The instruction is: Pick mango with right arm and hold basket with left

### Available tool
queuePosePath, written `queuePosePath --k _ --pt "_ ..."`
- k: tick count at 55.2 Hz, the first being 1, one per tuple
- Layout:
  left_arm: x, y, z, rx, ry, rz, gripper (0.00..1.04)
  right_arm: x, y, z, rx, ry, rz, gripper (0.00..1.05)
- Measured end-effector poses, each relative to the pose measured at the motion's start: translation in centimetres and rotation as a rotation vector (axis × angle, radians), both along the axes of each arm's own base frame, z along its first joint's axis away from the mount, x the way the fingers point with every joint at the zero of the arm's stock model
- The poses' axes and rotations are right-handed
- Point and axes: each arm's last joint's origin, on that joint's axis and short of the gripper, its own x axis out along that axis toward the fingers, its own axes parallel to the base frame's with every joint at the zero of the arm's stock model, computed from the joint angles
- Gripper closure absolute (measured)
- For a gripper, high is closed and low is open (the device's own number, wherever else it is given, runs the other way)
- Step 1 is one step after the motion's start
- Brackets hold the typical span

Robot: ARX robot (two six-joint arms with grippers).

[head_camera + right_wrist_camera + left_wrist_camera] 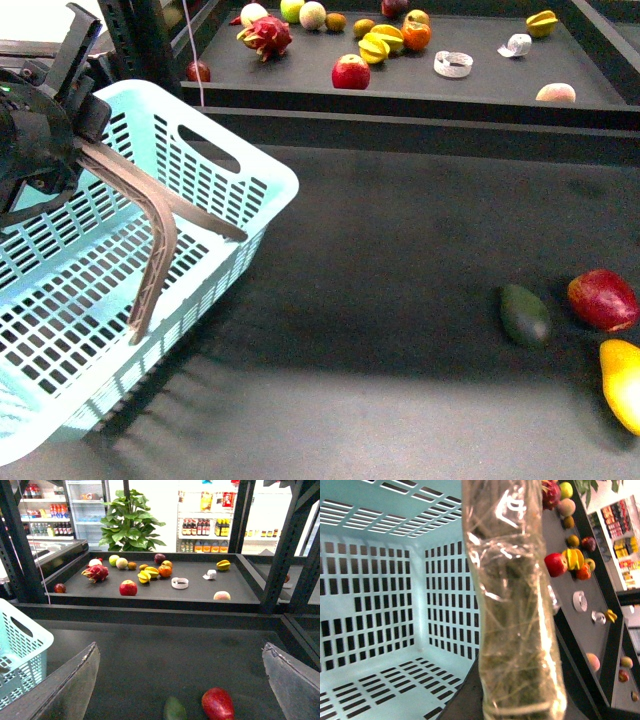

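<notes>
A dark green fruit (525,315) and a red fruit (603,299) are laid close together on the surface (400,250); a dragon fruit (265,36) is seen behind.

Log | beyond my dark table (400,260) I saw a potted plant (131,522) | drinks fridge (85,510) left of it | bottle shelves (200,527) right of it | black display tray (195,595) before it | bright shop light
</notes>
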Motion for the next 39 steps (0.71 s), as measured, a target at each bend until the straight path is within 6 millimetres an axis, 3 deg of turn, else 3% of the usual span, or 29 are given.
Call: queuePosePath --k 11,22,39 --pt "-2.5 -1.8 1.7 0.112 -0.075 -0.227 0.99 0.0 0.0 0.0 0.000 0.000 0.000 0.08" --pt "-5.5 -6.7 2.9 0.301 -0.233 -0.581 0.99 0.0 0.0 0.0 0.000 0.000 0.000 0.08" --pt "-7.6 -10.7 4.0 0.317 -0.309 -0.748 0.99 0.0 0.0 0.0 0.000 0.000 0.000 0.08"
